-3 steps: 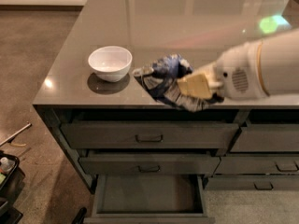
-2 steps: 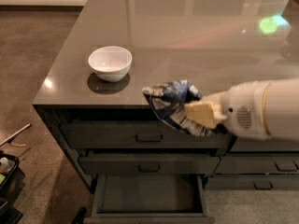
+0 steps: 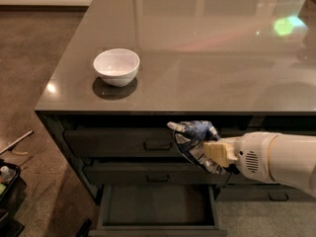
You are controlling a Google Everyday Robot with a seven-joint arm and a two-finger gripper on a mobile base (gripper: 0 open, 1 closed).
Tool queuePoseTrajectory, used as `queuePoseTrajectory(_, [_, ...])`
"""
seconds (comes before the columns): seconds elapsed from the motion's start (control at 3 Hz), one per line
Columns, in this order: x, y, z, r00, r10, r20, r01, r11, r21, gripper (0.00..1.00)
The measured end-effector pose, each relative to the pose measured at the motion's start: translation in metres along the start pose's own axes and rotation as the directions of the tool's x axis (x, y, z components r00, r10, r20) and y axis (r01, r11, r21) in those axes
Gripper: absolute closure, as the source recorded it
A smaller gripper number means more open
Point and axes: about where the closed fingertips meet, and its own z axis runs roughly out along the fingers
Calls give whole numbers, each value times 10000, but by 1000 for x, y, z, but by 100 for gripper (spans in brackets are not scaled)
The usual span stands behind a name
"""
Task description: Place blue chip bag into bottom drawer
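The blue chip bag (image 3: 193, 141) is a crumpled dark blue foil bag with white patches. It hangs in the air in front of the upper drawer fronts, below the counter edge. My gripper (image 3: 213, 153) is shut on the bag's right side, with the white arm reaching in from the right. The bottom drawer (image 3: 157, 206) is pulled open below the bag, its dark flat interior showing. The bag is above and slightly right of the drawer's middle.
A white bowl (image 3: 116, 66) stands on the grey countertop (image 3: 207, 58) near its front left. Two shut handled drawers (image 3: 123, 142) sit above the open one. Dark objects (image 3: 7, 181) lie on the brown floor at the left.
My gripper has carried the bag off the countertop, forward over the edge and down, so it now hangs in front of the drawer fronts above the open bottom drawer.
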Motion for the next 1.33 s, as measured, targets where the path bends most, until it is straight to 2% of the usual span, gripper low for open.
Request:
queuePoseTrajectory(0.33, [0,0,0,10000,1,0,-1,10000,0,100])
queuePoseTrajectory(0.67, [37,-12,25,9910,1275,-416,-1284,9915,-214,100])
queuePoseTrajectory(1.0, [98,-11,77,9608,2535,-1124,-2642,9600,-930,100])
queuePoseTrajectory(1.33, [166,-16,148,9218,3564,-1527,-3807,9065,-1823,100])
